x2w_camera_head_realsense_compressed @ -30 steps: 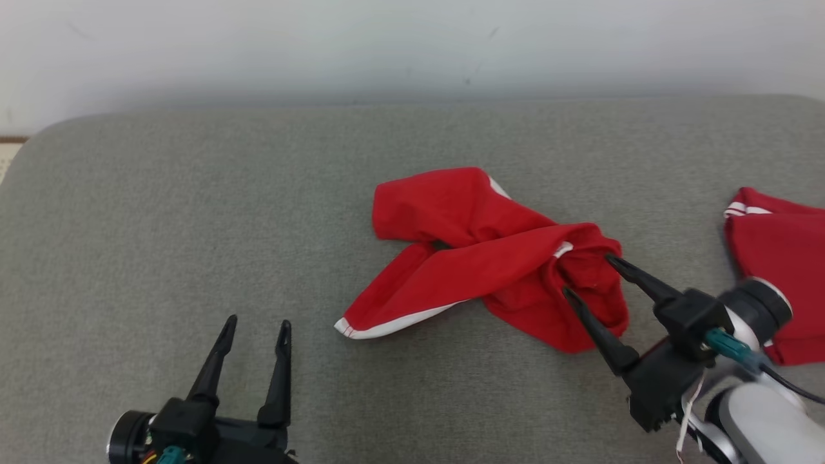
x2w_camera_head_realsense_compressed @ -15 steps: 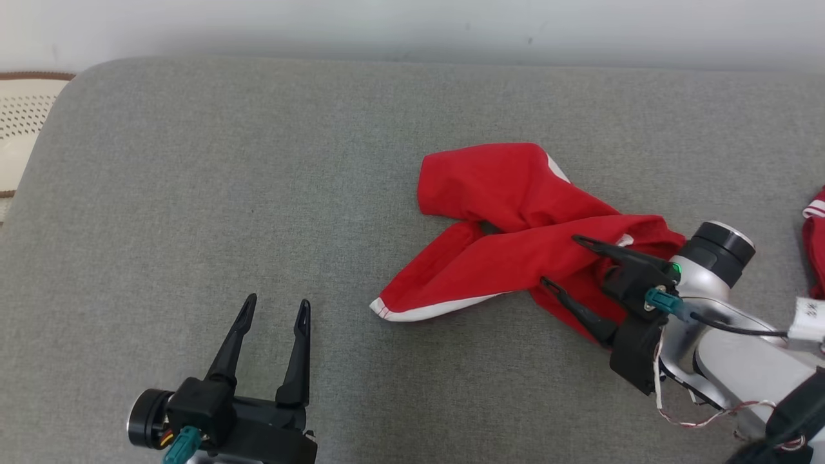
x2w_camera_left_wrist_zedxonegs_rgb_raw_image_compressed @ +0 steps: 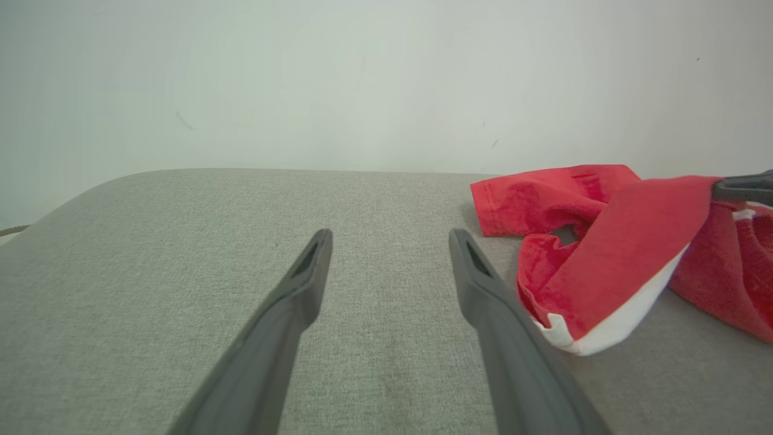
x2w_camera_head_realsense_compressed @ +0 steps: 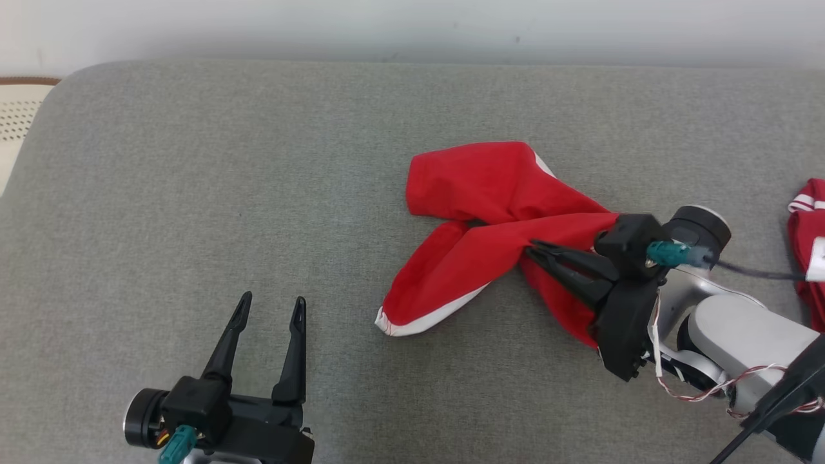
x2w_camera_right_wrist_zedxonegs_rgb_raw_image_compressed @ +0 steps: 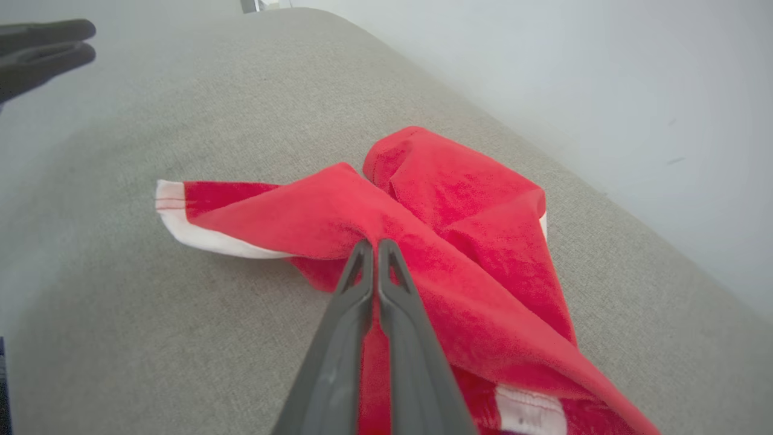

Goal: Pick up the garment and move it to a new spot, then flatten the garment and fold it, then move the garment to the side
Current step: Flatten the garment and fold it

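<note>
A crumpled red garment (x2w_camera_head_realsense_compressed: 490,219) with white trim lies on the grey cushion (x2w_camera_head_realsense_compressed: 258,193), right of centre. My right gripper (x2w_camera_head_realsense_compressed: 533,248) is shut on a fold of the garment (x2w_camera_right_wrist_zedxonegs_rgb_raw_image_compressed: 435,217); in the right wrist view its fingers (x2w_camera_right_wrist_zedxonegs_rgb_raw_image_compressed: 374,266) press together into the red cloth. The fold is drawn up off the cushion, and a white-edged end (x2w_camera_head_realsense_compressed: 412,319) trails toward the front. My left gripper (x2w_camera_head_realsense_compressed: 271,306) stands open at the lower left, nothing between its fingers (x2w_camera_left_wrist_zedxonegs_rgb_raw_image_compressed: 302,284), a short way left of the garment (x2w_camera_left_wrist_zedxonegs_rgb_raw_image_compressed: 604,241).
A second red cloth with white stripes (x2w_camera_head_realsense_compressed: 809,232) lies at the right edge of the cushion. A pale wall (x2w_camera_head_realsense_compressed: 412,26) runs behind it. A cream perforated thing (x2w_camera_head_realsense_compressed: 19,116) shows past the cushion's far left corner. Bare grey cushion spreads to the left.
My right gripper has shut on a fold of the garment and swung leftward over it, bunching the cloth. The head camera has shifted. The left gripper stays open.
</note>
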### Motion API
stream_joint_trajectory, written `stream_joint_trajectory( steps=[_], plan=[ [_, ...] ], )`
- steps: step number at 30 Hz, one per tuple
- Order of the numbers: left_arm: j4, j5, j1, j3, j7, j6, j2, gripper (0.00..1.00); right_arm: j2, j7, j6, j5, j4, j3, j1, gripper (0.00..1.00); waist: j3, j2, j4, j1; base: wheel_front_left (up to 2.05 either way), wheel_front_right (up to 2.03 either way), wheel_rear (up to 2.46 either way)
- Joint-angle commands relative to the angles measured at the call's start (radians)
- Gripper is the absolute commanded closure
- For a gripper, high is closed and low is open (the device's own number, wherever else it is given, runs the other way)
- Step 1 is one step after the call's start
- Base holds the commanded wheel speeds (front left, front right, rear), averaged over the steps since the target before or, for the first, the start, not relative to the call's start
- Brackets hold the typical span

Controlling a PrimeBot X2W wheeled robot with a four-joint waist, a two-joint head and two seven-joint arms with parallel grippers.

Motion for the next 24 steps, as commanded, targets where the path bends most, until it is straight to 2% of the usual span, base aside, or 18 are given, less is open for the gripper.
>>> stream_joint_trajectory(
  steps=[1, 8, 14, 19, 24],
  plan=[
    [-0.001, 0.005, -0.003, 0.006, -0.008, -0.003, 0.001, 0.0, -0.01, 0.015, 0.0, 0.056, -0.032, 0.004, -0.013, 1.0, -0.005, -0.0002, -0.011, 0.0, 0.0, 0.0, 0.0],
    [-0.004, 0.017, 0.003, 0.02, -0.008, -0.006, 0.0, 0.0, -0.11, 0.257, 0.0, 0.274, -0.252, 0.02, -0.016, 1.0, -0.008, -0.0002, -0.038, 0.0, 0.0, 0.0, 0.0],
    [-0.007, 0.021, -0.002, 0.021, -0.008, -0.012, -0.001, 0.0, -0.172, 0.446, 0.0, 0.488, -0.358, 0.02, 0.007, 1.0, -0.002, -0.0002, -0.043, 0.0, 0.0, 0.0, 0.0],
    [-0.009, 0.018, -0.015, 0.012, -0.008, -0.015, -0.002, 0.0, -0.161, 0.525, 0.0, 0.705, -0.375, -0.038, -0.006, 1.0, 0.013, -0.0002, -0.028, 0.0, 0.0, 0.0, 0.0],
    [-0.006, 0.011, -0.03, -0.006, -0.008, -0.015, -0.003, 0.0, -0.113, 0.573, 0.0, 0.842, -0.255, -0.102, -0.069, 1.0, 0.034, -0.0002, 0.0, 0.0, 0.0, 0.0, 0.0]
  ],
)
